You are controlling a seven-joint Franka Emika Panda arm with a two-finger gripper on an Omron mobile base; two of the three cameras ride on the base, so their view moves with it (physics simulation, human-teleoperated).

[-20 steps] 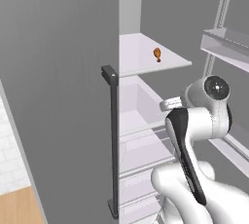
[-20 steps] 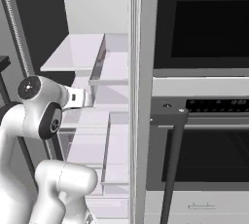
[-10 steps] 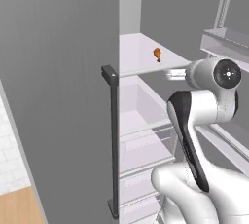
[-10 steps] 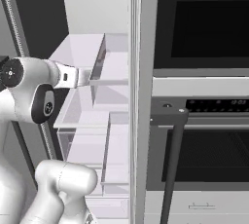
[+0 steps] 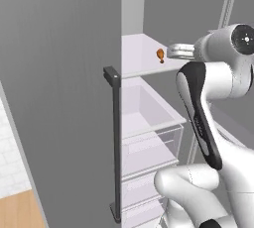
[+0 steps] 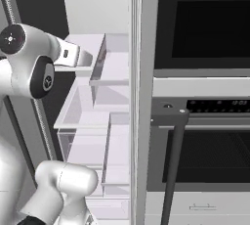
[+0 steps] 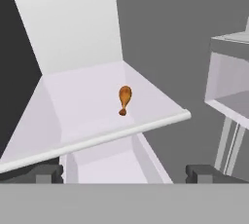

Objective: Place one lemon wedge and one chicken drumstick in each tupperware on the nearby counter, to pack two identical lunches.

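gripper [image 7: 124, 173] jaws wide apart, nothing held; chicken drumstick [image 7: 124, 99] lies near the fridge shelf [image 7: 73, 101] front edge, probably bone-end forward.

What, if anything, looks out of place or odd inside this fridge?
One chicken drumstick lies bare on the fridge shelf, with no dish under it. Otherwise nothing looks spilled, askew or damaged. The open gripper faces it from outside the shelf edge.

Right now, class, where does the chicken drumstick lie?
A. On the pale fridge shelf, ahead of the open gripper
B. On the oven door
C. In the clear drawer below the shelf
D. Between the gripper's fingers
A: the chicken drumstick lies alone on the pale fridge shelf, above the clear drawer, while the gripper stands open short of the shelf's front edge, touching nothing.
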